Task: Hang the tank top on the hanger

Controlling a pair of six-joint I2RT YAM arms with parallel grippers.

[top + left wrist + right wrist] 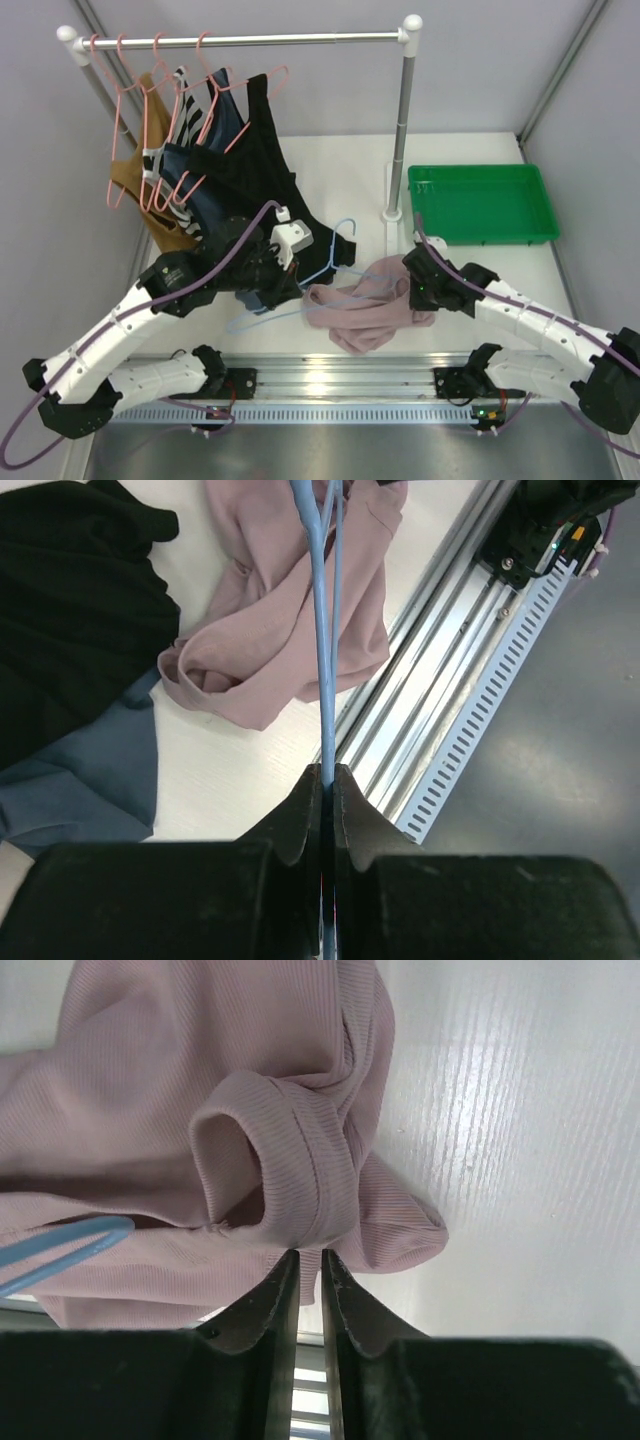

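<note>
- Left jaws are clamped tight on the light-blue hanger wire.
- Right jaws are nearly closed, tips just short of the ribbed hem of the tank top.
- The tank top lies bunched on the bench between both arms, with the hanger wire crossing it.

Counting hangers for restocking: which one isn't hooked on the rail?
The light-blue wire hanger, pinched in the left gripper; the pink hangers all hang from the rail.
</note>
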